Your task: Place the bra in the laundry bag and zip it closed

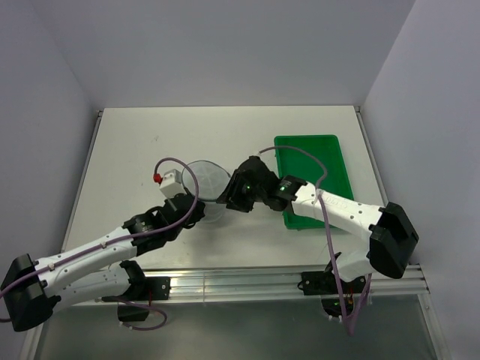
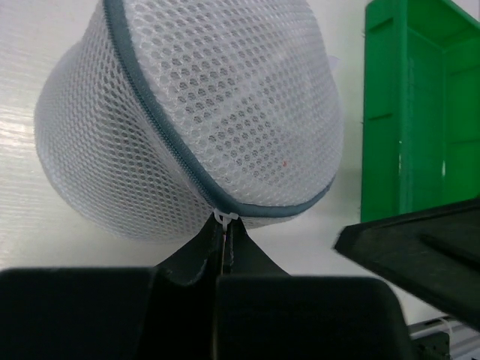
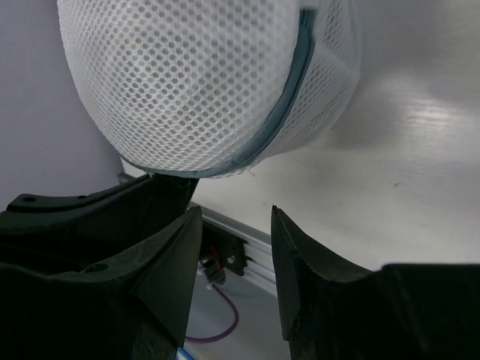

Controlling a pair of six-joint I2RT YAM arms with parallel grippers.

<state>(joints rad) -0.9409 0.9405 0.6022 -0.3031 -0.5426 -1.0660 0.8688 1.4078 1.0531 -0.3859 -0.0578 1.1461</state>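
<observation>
The laundry bag (image 1: 206,180) is seen on the table (image 1: 127,150), just left of the green tray (image 1: 311,176). Its white zip pull (image 2: 225,217) is pinched by the clenched left jaws, on the side away from the tray, while the right jaws are seen released between bag and tray

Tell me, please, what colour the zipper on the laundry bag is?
Grey-blue zipper on the white laundry bag; clearest in the left wrist view.
</observation>
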